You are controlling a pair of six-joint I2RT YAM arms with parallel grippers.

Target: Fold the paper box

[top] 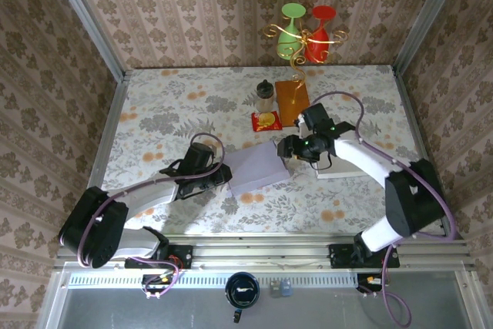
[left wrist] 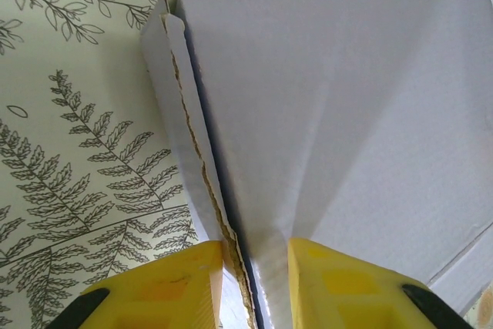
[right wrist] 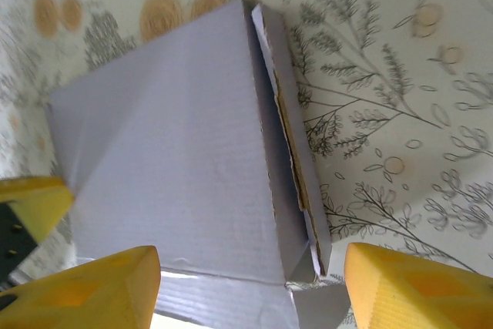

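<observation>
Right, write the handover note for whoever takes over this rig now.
Left gripper: part open, fingers astride the box's left edge.
Right gripper: open, fingers either side of the box's other end, not gripping.
Box: mid-table, between the two arms.
Done: top panel lies over the body.
Left: the side flap looks loose and untucked; probably tuck it and press the box closed.

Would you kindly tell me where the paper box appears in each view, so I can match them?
Top external: the paper box lies mid-table.
Left wrist: the paper box fills the upper right.
Right wrist: the paper box sits centre-left.
Shared landmark: the floral tablecloth under it; the box's raw corrugated edge links both wrist views.
</observation>
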